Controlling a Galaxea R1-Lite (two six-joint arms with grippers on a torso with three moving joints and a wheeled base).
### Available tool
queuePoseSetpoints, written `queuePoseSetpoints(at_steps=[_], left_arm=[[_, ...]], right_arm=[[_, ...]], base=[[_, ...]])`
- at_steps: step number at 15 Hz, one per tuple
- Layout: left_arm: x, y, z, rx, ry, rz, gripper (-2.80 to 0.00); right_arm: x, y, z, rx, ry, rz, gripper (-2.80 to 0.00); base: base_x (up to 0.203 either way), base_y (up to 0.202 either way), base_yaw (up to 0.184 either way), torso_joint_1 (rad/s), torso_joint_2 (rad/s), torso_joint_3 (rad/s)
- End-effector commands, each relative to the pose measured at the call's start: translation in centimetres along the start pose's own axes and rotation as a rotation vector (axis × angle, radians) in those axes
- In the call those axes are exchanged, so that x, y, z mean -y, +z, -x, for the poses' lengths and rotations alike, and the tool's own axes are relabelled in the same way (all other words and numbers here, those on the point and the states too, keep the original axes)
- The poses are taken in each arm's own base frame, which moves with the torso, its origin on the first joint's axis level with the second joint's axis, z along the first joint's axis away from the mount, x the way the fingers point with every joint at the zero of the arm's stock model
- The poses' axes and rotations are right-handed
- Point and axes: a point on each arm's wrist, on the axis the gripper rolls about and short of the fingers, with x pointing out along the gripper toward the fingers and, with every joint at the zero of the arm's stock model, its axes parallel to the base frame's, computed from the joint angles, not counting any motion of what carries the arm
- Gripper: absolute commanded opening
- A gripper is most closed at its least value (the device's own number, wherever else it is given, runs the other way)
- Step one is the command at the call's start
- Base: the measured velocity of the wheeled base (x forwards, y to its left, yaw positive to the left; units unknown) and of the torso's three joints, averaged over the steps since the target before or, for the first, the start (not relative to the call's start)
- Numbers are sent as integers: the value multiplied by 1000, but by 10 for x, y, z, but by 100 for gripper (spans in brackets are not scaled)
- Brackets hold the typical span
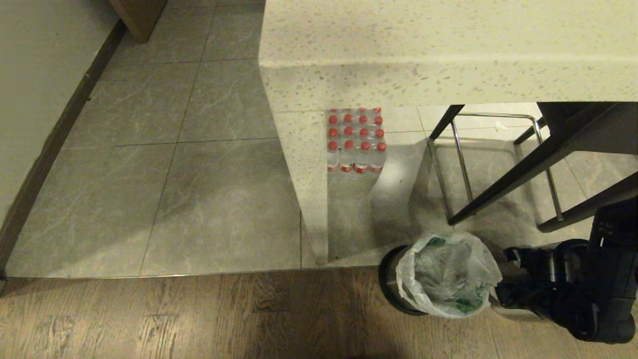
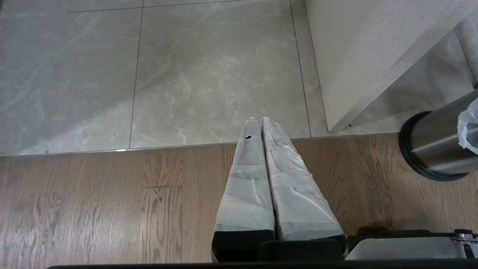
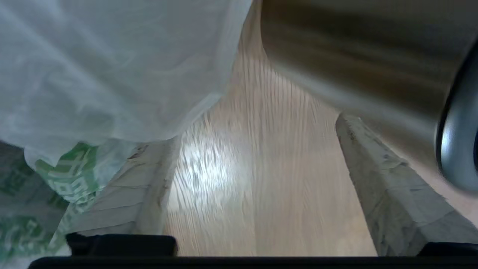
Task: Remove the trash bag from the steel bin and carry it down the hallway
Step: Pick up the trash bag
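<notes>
The steel bin (image 1: 391,284) stands on the wooden floor by the counter's leg. The trash bag (image 1: 448,274), thin white plastic with green print, lines it and spills over the rim. My right gripper (image 1: 501,299) sits low against the bag's right side. In the right wrist view, the right gripper (image 3: 257,129) is open, with only floor between its fingers. The trash bag (image 3: 93,74) drapes over one finger (image 3: 149,179) and the steel bin (image 3: 354,48) lies beside the other. The left gripper (image 2: 257,121) is shut and empty, hanging over the floor left of the steel bin (image 2: 437,145). The hallway's grey tiles (image 1: 174,174) stretch away to the left.
A speckled stone counter (image 1: 448,60) is beside the bin. Beneath it stands a pack of red-capped water bottles (image 1: 356,142). A stool with black legs and a chrome footrest (image 1: 498,169) is on the right. A wall with a dark baseboard (image 1: 50,144) runs along the left.
</notes>
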Motion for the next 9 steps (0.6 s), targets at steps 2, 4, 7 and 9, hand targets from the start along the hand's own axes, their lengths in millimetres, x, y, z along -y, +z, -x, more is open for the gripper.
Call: queuePoseSetpoints(at_steps=[2, 4, 7, 9], left_arm=[[0, 0, 0, 0, 0, 0, -280], [0, 0, 0, 0, 0, 0, -280], [0, 0, 0, -1, 0, 0, -280], [0, 0, 0, -2, 0, 0, -280]], right_arm=[[1, 9, -3, 41, -6, -30, 0], [3, 16, -2, 72, -13, -56, 0], [9, 26, 4, 109, -18, -164, 0], [9, 30, 7, 126, -13, -249, 0]], base=[[0, 0, 0, 0, 0, 0], [0, 0, 0, 0, 0, 0], [0, 0, 0, 0, 0, 0], [0, 0, 0, 0, 0, 0]])
